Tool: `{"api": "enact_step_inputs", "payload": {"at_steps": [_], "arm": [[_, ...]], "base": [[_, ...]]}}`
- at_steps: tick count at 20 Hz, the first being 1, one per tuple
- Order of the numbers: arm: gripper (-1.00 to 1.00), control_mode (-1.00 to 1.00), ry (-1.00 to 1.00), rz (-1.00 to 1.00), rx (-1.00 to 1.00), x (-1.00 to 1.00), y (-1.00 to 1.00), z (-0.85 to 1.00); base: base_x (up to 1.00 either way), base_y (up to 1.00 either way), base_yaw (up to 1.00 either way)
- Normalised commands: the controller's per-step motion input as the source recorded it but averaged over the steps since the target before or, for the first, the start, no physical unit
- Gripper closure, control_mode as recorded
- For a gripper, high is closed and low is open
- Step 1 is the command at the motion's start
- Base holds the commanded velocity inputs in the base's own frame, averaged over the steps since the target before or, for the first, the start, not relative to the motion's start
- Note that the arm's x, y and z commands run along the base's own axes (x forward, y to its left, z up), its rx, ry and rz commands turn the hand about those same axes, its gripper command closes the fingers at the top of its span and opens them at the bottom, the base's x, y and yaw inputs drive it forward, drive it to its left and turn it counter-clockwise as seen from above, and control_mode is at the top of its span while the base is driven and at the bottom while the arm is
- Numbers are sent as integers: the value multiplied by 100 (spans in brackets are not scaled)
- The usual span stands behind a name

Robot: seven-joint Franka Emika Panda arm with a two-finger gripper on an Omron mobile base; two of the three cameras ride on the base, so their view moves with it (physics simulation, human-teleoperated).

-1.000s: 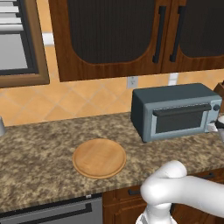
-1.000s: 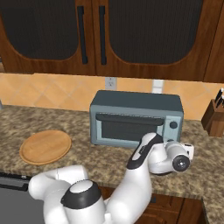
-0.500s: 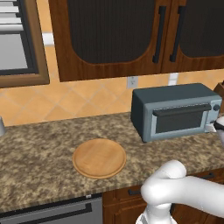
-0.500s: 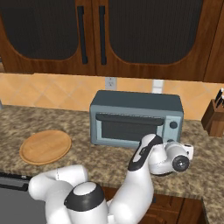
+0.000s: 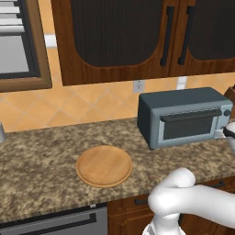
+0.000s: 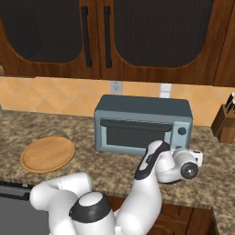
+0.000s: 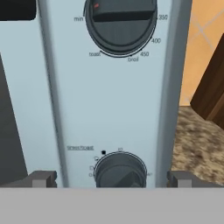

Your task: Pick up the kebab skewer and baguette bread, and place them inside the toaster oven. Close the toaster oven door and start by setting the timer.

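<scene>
Knob strip [image 7: 118, 109] between spread fingertips [image 7: 41, 178]

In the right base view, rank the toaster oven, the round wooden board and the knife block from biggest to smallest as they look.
1. Blue-grey metal toaster oven.
2. Round tan wooden board.
3. Dark brown wooden knife block, cut off by the frame edge, so its full size is unsure.

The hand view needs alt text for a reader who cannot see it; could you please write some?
Close-up of the toaster oven knob strip: the open gripper faces the lower knob, one fingertip on either side of it. An upper knob marked toast, broil, 350, 400 and 450 sits above; granite counter shows at right.
</scene>
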Motion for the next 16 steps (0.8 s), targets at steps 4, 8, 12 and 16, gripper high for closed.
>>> {"api": "enact_step_inputs", "payload": {"at_steps": [4, 8, 12, 16], "arm": [[-100, -100, 0, 0, 0, 0, 0, 0], [100, -100, 0, 0, 0, 0, 0, 0], [100, -100, 0, 0, 0, 0, 0, 0], [100, -100, 0, 0, 0, 0, 0, 0]], "base": [[0, 0, 0], [0, 0, 0], [0, 0, 0], [0, 0, 0]]}}
